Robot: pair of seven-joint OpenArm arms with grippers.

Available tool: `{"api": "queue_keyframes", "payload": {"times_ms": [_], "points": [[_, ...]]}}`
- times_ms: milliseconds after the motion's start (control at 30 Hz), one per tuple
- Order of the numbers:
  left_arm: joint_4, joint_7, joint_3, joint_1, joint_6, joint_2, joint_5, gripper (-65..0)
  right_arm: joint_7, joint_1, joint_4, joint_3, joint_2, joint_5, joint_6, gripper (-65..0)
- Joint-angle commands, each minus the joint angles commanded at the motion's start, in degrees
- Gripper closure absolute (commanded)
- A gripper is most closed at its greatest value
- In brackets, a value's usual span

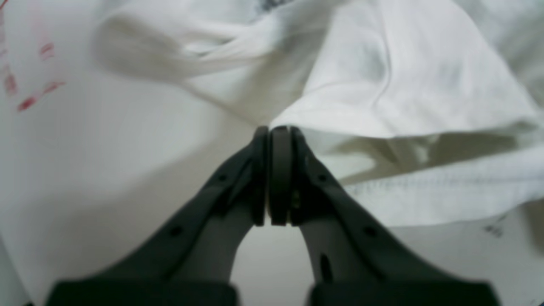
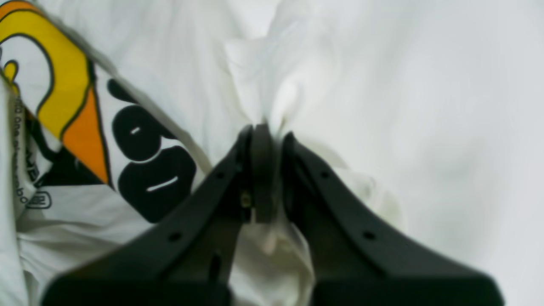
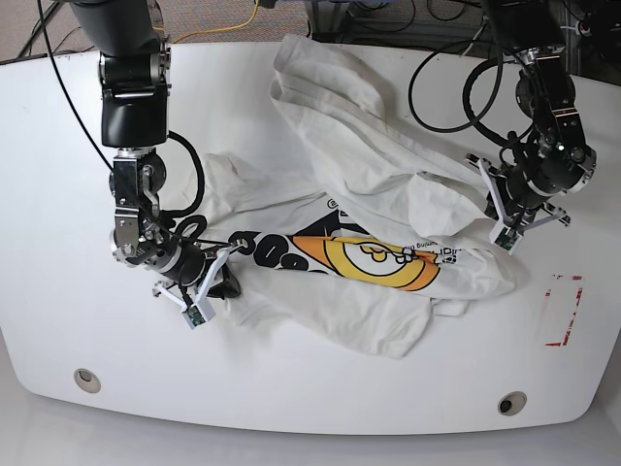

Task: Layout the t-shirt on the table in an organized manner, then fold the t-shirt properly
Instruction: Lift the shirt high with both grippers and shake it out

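Right hand (image 3: 212, 303) | seemingly grips t-shirt (image 3: 340, 223) | t-shirt rumpled on table (image 3: 116, 340)

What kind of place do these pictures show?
It looks like a robot workstation, perhaps in a laboratory. A large white table has round grommets and a red tape mark, loose cables run behind, and two robot arms work on a t-shirt.

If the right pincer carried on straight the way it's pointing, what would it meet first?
Probably the off-white t-shirt: the cloth runs between the right pincer's fingers and onward past their tips, though depth is hard to judge.
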Motion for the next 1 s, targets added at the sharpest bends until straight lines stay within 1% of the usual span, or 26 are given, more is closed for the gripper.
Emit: {"api": "queue_keyframes", "payload": {"times_ms": [67,167,267,333,400,500,633,667,733,800,1000], "points": [[1.3,1.3,-1.4,-1.1,0.0,-1.4,-0.1,-0.6,-1.6,0.0,1.9,2.0,0.4,-0.1,0.0,-0.6],[2.8,2.6,-4.6,-3.2,0.0,-1.8,-0.2,-0.4,-4.6,0.4,5.1,6.1,0.3,-0.2,0.09,-0.6],[3.3,3.9,-7.6,-6.9,0.0,-1.8,-0.2,-0.4,-7.1,2.6,7.1,7.8,0.4,-0.2,0.44,-0.6],[3.3,4.8,-8.9,-9.7,0.0,-2.0,-0.1,-0.4,-8.1,3.9,7.6,8.0,0.7,-0.1,0.44,-0.6],[3.3,6.2,-10.2,-12.9,0.0,-3.2,-0.1,-0.4,-8.5,5.8,7.9,8.0,0.9,-0.1,0.53,-0.6],[3.3,9.2,-10.7,-18.9,0.0,-4.3,-0.1,-0.4,-8.6,7.9,8.9,8.0,2.8,0.0,0.53,-0.6],[3.3,12.7,-10.8,-26.2,0.0,-5.6,-0.1,-0.4,-8.7,11.0,9.0,7.8,3.7,0.0,0.53,-0.6],[3.2,13.4,-10.8,-28.7,0.0,-5.9,-0.1,-0.4,-9.5,12.4,9.0,7.9,3.9,0.0,0.53,-0.6],[3.1,13.8,-10.8,-31.3,0.0,-6.5,-0.1,-0.4,-10.9,14.2,9.0,7.9,4.0,-0.1,0.53,-0.6],[2.9,14.0,-10.6,-36.0,0.0,-7.9,0.0,-0.4,-12.6,17.7,9.0,7.8,5.4,0.0,0.53,-0.6],[1.4,14.2,-10.5,-45.7,0.0,-10.2,0.1,-0.7,-13.6,25.7,8.2,7.6,8.0,-0.1,0.53,-0.6]]}}
